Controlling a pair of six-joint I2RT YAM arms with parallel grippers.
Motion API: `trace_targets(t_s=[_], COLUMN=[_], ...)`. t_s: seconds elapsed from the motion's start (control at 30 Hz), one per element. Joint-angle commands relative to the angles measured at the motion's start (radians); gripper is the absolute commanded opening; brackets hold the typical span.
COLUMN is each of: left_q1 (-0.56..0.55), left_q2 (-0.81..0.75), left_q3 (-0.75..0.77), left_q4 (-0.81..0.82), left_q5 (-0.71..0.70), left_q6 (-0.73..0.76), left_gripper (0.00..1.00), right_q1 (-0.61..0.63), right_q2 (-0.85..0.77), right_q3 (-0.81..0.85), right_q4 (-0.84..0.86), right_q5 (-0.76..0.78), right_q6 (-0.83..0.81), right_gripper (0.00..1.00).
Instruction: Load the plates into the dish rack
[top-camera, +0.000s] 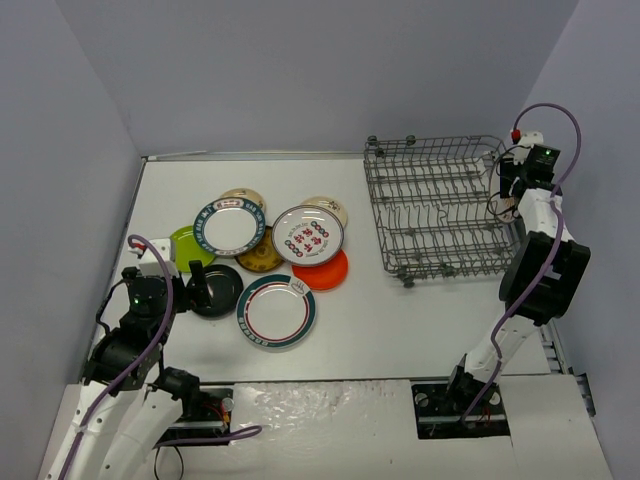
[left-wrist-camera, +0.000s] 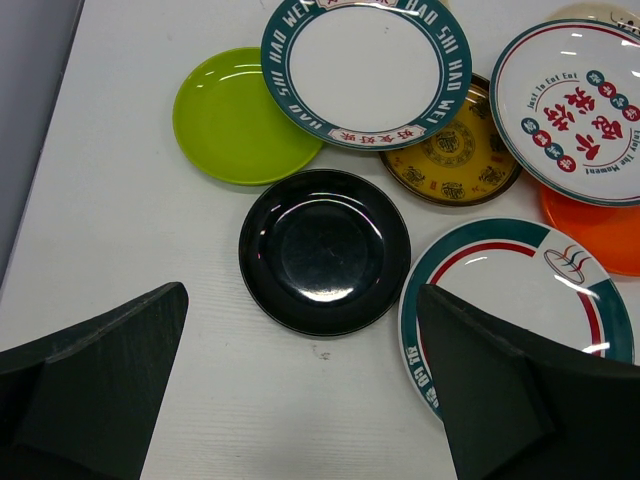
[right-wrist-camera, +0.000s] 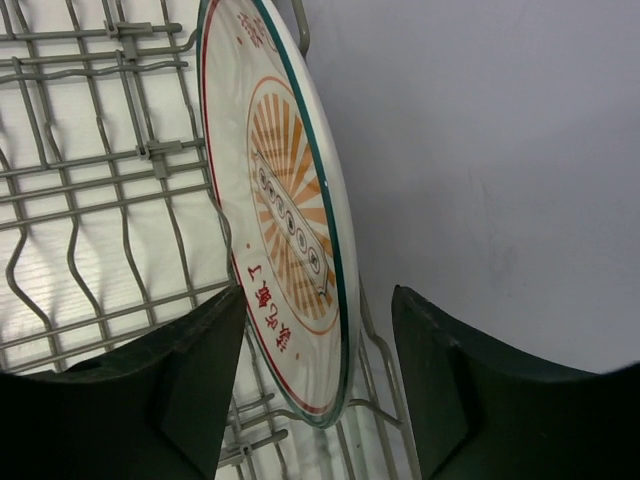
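Note:
Several plates lie in a cluster on the white table left of the dish rack (top-camera: 440, 205). Among them are a black plate (left-wrist-camera: 325, 250), a lime-green plate (left-wrist-camera: 235, 115), a teal-rimmed white plate (left-wrist-camera: 365, 65), a red-lettered white plate (left-wrist-camera: 580, 105), an orange plate (left-wrist-camera: 600, 230), a brown plate (left-wrist-camera: 455, 155) and a green-and-red-rimmed plate (left-wrist-camera: 510, 290). My left gripper (left-wrist-camera: 302, 292) hangs open high above the table by the left side of the black plate, holding nothing. Another plate (right-wrist-camera: 290, 230) with a sunburst pattern stands on edge in the rack's wires (right-wrist-camera: 100, 200). My right gripper (right-wrist-camera: 320, 300) straddles its lower rim, open, with a gap at the right finger.
Two cream plates (top-camera: 243, 197) (top-camera: 328, 208) peek out at the back of the cluster. The grey wall (right-wrist-camera: 500, 150) runs close behind the rack's right end. The right arm (top-camera: 540, 270) reaches up along the rack's right side.

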Motion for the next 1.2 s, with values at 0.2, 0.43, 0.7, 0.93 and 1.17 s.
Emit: trace_targets(t_s=[0.2, 0.43, 0.7, 0.93, 1.17], left_q1=[-0.001, 0.0, -0.001, -0.001, -0.001], left_q2=[0.011, -0.001, -0.005, -0.008, 0.017], left_q3=[0.026, 0.029, 0.03, 0.031, 0.032], left_q4=[0.067, 0.06, 0.057, 0.057, 0.06], left_q5=[0.007, 0.006, -0.007, -0.019, -0.009], left_q6=[0.02, 0.019, 0.01, 0.006, 0.007], left_gripper=[0.97, 0.97, 0.97, 0.97, 0.97], right_q1=[0.0, 0.064, 0.404, 0.862, 1.166], right_q2=[-0.142, -0.309, -0.539, -0.653, -0.629], right_q3=[0.037, 0.037, -0.161, -0.466, -0.744], right_q4=[0.068, 0.061, 0.017, 0.082, 0.324], right_q5=[-0.013, -0.059, -0.127, -0.064, -0.039], right_q6=[0.131, 0.278, 0.49, 0.824, 1.103], right_gripper=[0.84, 0.86, 0.86, 0.85, 0.85])
